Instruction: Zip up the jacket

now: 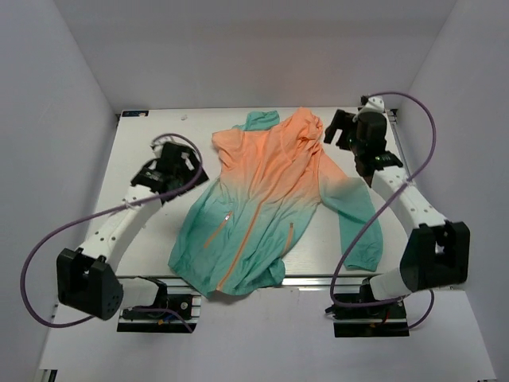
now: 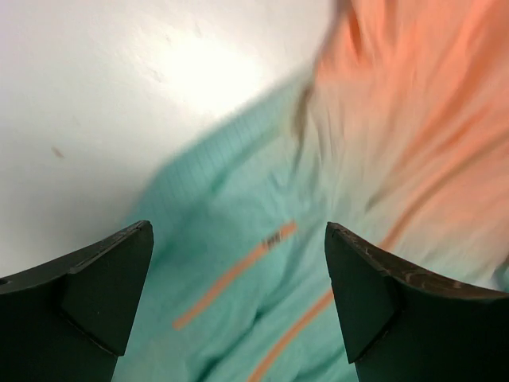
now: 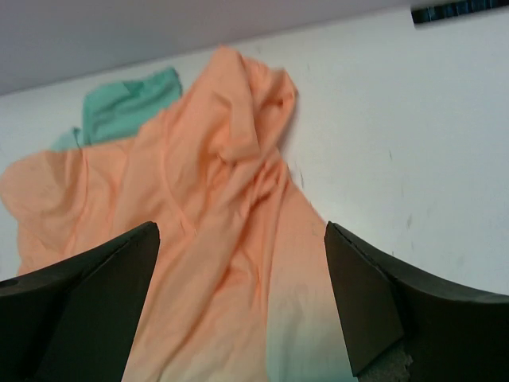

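Note:
The jacket (image 1: 262, 199) lies flat on the white table, orange at the hood and shoulders, teal at the hem, hem hanging over the near edge. Its orange front zipper (image 1: 248, 235) runs down the middle. My left gripper (image 1: 171, 163) is open and empty, left of the jacket's teal side; the left wrist view shows teal cloth (image 2: 238, 263) with orange zipper lines between the spread fingers (image 2: 103, 278). My right gripper (image 1: 340, 130) is open and empty by the right shoulder; the right wrist view shows the orange hood (image 3: 238, 127).
One teal sleeve (image 1: 362, 231) lies toward the right arm's base. A teal cuff (image 1: 261, 119) sticks out behind the hood. White walls close in the table (image 1: 151, 231) on three sides. A dark strip (image 3: 457, 9) lies at the table's far edge.

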Controlling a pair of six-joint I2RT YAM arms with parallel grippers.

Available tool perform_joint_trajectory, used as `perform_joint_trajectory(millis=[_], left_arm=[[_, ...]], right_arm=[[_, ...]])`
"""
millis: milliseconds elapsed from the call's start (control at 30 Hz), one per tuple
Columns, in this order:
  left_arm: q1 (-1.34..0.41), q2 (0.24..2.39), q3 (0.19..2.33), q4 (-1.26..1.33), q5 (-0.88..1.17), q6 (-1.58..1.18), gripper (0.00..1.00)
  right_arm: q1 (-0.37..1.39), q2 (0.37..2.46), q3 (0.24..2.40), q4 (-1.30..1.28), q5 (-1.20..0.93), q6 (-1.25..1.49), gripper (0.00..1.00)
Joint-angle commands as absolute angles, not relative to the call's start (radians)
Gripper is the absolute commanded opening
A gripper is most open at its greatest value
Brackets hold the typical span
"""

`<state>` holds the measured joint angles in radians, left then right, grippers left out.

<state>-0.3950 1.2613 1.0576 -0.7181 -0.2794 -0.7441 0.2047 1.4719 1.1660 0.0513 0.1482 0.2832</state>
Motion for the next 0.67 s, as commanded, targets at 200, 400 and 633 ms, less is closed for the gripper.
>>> perform_joint_trajectory(millis=[200,400,633], left_arm=[[-0.087,1.347,1.204,-0.538,-0.135,-0.584,0.98],[-0.023,1.247,1.069,-0.445,-0.086,-0.578,0.98],[-0.014,1.197,0.989,-0.391,-0.069,-0.569,0.98]], right_arm=[[0.202,1.114,0.852,-0.242,0.274,0.405,0.89],[0.202,0.925,0.767,-0.331,0.327,0.436,0.89],[0.202,0.773,0.686,-0.325,0.342,0.451,0.89]])
